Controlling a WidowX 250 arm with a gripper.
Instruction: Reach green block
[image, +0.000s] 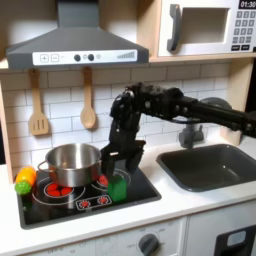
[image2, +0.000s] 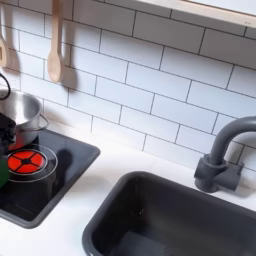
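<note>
Just right of the steel pot (image: 72, 164) on the stovetop (image: 140, 192) in the first exterior view, the gripper (image: 117, 172) hangs right over the green block (image: 118, 187), jaws apparently parted; a skewed descent could topple it or clip the pot

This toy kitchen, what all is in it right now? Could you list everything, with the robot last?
Green block: one, bright green, on the stovetop's front, just below the gripper.
Steel pot: one, silver, on the stovetop's back burner.
Toy vegetable: one, green and orange-yellow, at the stovetop's left edge in the first exterior view.
Stovetop: one, black with red burners.
Wooden utensils: two, tan, hanging on the tiled wall.
Sink: one, dark grey, with a grey faucet.
Range hood: one, grey, above the stovetop.
Microwave: one, upper right in the first exterior view.
Gripper: one, black, jaws apart above the green block.
</note>
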